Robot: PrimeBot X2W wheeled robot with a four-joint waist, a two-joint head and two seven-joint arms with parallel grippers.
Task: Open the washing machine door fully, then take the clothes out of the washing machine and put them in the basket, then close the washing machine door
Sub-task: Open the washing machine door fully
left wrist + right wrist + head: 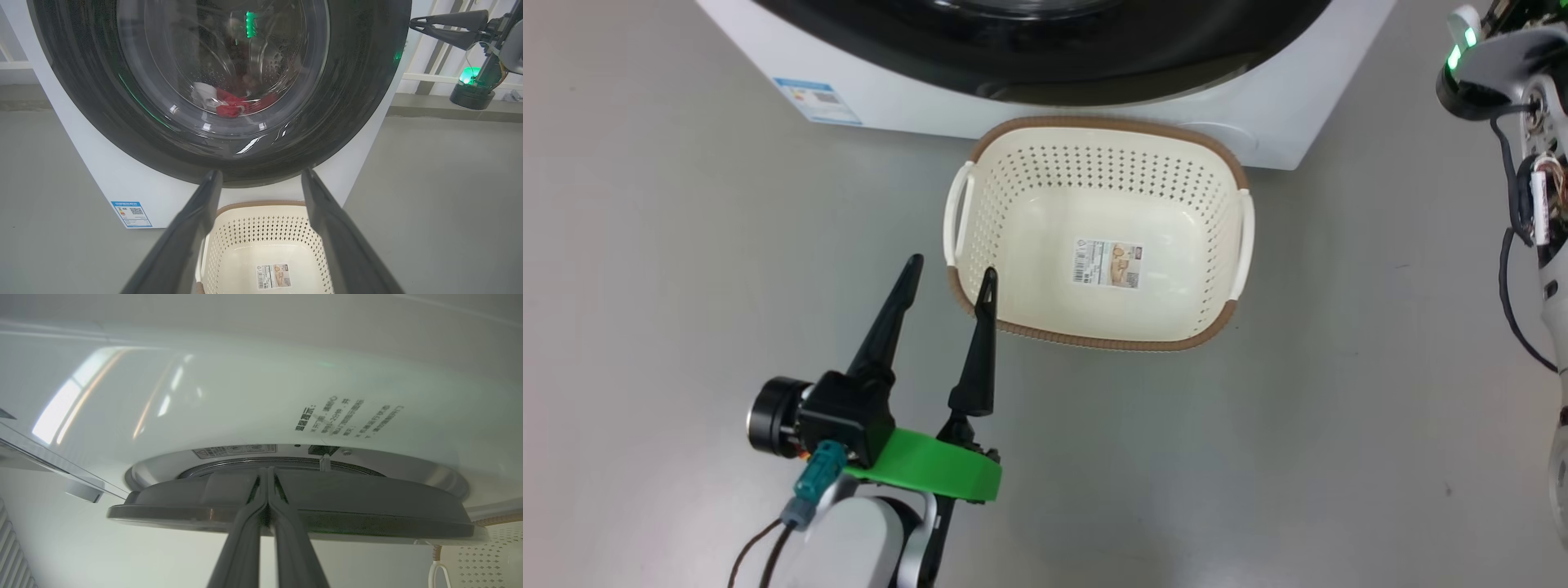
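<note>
two arms stand apart: the left gripper [953, 265] hangs low over open floor [1258, 457], fingers spread wide and empty, tips by the near left rim of the basket [1094, 122]. the right gripper [267, 475], fingers pressed together, points at the edge of the washing machine door [367, 510]; the clothes [229, 107] lie behind its glass.

Left tool [953, 266]: two long black tapered fingers [886, 322] on black block, w/ bright green bracket [931, 472], teal connector [818, 472] + brown cable [754, 549]. Right arm [1507, 59]: pale grey shell, black cables [1505, 282], green LEDs [1460, 47].
</note>
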